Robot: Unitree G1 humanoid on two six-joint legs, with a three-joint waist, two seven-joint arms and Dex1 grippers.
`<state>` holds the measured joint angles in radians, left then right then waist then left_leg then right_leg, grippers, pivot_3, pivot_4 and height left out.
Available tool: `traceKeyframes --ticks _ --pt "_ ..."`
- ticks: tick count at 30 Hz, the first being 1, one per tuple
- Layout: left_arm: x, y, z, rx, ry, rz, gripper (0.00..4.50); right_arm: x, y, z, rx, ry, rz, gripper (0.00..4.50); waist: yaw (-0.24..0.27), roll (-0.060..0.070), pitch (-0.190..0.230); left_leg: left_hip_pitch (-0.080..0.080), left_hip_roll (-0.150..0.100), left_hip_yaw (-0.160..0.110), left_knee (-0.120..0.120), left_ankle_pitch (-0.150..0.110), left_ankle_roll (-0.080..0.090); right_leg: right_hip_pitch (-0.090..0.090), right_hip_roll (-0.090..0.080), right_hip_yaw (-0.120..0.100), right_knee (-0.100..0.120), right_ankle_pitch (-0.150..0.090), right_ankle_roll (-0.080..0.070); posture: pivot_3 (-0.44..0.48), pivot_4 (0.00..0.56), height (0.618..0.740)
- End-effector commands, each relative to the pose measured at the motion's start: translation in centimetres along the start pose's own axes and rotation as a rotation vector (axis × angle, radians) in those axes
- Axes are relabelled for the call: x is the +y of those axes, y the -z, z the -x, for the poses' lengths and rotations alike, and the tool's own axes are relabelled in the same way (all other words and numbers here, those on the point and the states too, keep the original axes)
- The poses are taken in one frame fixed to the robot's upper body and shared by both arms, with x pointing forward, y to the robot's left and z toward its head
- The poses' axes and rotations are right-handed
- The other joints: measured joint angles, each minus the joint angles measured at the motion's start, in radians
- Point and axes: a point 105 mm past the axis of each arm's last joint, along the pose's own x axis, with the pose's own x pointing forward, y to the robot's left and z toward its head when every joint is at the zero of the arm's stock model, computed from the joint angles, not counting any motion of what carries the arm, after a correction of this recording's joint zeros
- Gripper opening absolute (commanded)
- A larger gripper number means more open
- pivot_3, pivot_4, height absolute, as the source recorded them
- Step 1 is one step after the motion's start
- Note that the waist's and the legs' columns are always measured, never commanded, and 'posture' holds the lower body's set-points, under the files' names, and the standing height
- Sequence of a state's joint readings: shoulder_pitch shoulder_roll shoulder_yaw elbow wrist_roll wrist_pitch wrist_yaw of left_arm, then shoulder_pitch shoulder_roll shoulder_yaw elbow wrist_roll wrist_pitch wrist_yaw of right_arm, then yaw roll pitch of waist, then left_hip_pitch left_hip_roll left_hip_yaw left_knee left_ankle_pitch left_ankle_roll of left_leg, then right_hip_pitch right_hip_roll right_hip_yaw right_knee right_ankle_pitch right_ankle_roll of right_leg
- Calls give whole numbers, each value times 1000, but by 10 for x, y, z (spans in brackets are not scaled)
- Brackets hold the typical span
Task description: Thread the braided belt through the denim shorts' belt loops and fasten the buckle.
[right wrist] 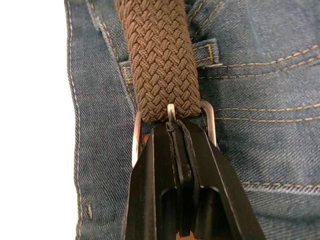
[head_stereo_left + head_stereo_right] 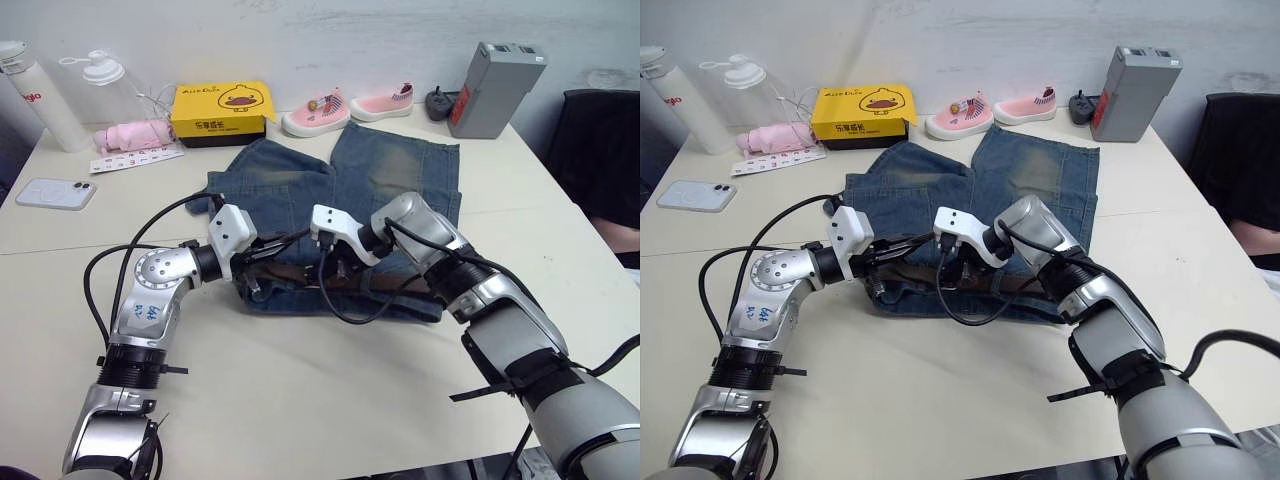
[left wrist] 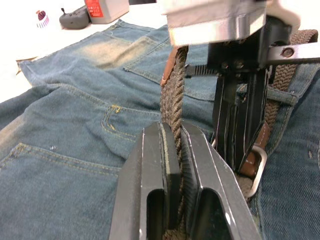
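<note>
Two hands meet at the waistband of the denim shorts, which lie flat on the pale counter with the waistband toward the robot and the legs pointing away. From the head camera, the left hand and the right hand sit close together over the waistband, where the braided belt runs along it. Beyond the shorts stand a yellow box with a duck picture, a pair of small pink shoes and a grey battery pack; a white bottle, a clear bottle and a white phone are off to the robot's left.

In the left wrist view, the left hand's fingers are pressed onto a raised stretch of the belt, pinching the woven strap between them. Just beside it the right hand comes down at the silver buckle, and further belt passes under a belt loop.

In the right wrist view, the right hand's fingers are pressed together at the buckle frame, gripping it where the brown braid passes through, with the prong lying against the weave. Another belt loop sits just beside the strap.
</note>
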<state>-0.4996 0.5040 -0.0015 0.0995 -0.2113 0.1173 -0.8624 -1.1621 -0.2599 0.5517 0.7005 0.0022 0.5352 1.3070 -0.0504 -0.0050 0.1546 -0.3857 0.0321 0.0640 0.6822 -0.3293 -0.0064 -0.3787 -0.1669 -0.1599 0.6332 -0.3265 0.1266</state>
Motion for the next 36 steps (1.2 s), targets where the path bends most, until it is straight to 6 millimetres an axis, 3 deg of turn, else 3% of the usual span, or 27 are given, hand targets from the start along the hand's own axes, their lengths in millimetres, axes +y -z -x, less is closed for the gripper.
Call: traceKeyframes --ticks 1,12,23,36 --pt "10 -12 4 -40 -28 -45 0 8 41 -30 165 -62 -27 63 -6 0 -1 1 0 0 0 0 0 0 0 0 1 0 0 0 150 683" --pt "24 -21 -2 -46 17 -101 0 29 61 -53 247 -151 22 63 -5 -1 -9 12 3 0 -1 -3 -3 4 0 1 11 0 0 0 150 683" --pt "41 -68 -58 -104 289 -243 0 45 74 -71 296 -203 25 63 -11 -1 -17 16 6 4 -2 -6 -4 4 1 -1 11 -1 -2 0 150 683" --pt "24 -114 -96 -168 471 -345 0 49 79 -72 308 -217 31 63 -9 0 -17 16 6 5 -2 -6 -3 3 2 -1 11 -1 -2 0 150 683"
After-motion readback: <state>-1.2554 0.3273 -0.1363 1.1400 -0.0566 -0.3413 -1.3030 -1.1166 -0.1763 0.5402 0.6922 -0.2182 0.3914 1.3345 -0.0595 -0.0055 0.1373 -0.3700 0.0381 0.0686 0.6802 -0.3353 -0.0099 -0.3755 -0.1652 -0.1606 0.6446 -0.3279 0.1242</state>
